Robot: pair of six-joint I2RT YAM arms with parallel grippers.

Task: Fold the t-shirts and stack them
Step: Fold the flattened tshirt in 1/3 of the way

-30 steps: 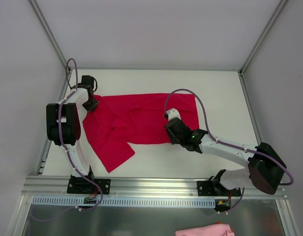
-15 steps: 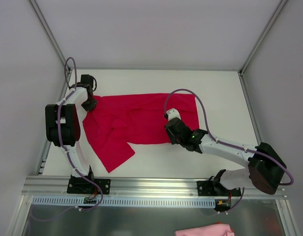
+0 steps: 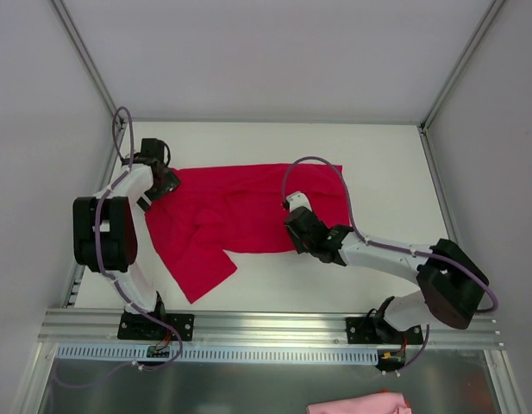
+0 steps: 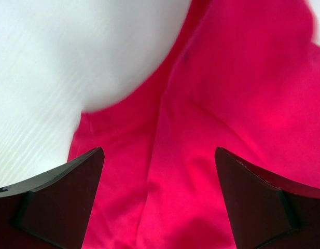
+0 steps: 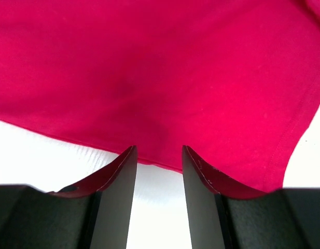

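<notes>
1. T-shirt point(image 3: 248, 216): from the top view it is seen spread flat on the white desk point(image 3: 386, 164). The left end effector point(image 3: 165, 183) is set at its left edge and the right end effector point(image 3: 293, 217) at its near hem.
2. Left wrist view: the fingers point(image 4: 71, 197) are held wide apart over the cloth's edge.
3. Right wrist view: the fingers point(image 5: 115, 192) are narrowly parted at the hem, with nothing gripped.

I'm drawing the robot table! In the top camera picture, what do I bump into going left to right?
Left arm's dark elbow → red t-shirt → right arm's dark elbow.
</notes>
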